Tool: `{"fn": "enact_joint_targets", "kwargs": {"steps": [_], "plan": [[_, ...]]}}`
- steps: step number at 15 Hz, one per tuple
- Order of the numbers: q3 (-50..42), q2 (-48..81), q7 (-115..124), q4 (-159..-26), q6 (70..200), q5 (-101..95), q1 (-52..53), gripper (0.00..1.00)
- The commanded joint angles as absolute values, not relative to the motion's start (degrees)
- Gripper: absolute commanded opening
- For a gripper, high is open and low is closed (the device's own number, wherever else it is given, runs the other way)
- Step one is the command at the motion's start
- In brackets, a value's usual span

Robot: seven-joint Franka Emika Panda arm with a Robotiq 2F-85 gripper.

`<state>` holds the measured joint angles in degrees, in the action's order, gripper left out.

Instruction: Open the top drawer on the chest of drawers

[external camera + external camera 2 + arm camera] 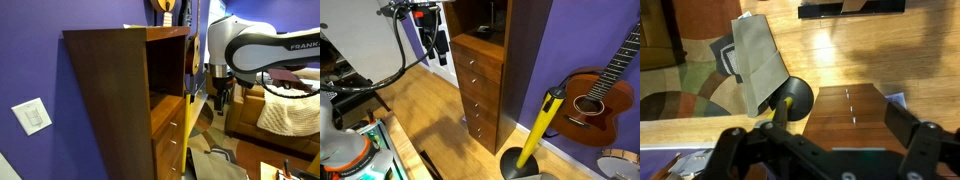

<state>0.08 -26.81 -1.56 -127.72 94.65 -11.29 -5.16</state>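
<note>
The chest of drawers (105,100) is a tall dark-brown cabinet with an open shelf above lighter orange-brown drawer fronts; it also shows in an exterior view (525,70). The top drawer (480,54) is shallow, has a small handle and sits flush with the drawers beneath it; it also shows in an exterior view (172,108). My gripper (438,45) hangs open and empty in front of the drawers, apart from them, at about shelf height (222,92). In the wrist view the open fingers (830,140) frame the drawer fronts from above, with the top drawer (853,119) nearest.
A yellow post on a round black base stands by the chest's side; it also shows in the wrist view (790,100). A guitar (595,95) hangs on the purple wall. A brown sofa (275,115) is behind the arm. The floor is wood (430,110).
</note>
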Motion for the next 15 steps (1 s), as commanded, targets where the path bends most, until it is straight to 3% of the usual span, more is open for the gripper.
{"fn": "enact_joint_targets", "kwargs": {"steps": [1, 4, 10, 15], "plan": [[-0.73, -26.75, -1.22, -127.55, 94.4, -11.61, -4.13, 1.0], [-0.63, -25.65, -0.96, -127.53, 96.24, -10.76, -3.71, 1.0], [-1.09, -20.38, -0.54, -130.1, 119.86, -3.04, -1.11, 1.0], [-2.06, -15.55, -4.5, -130.28, 124.61, 3.51, -0.35, 1.0]]}}
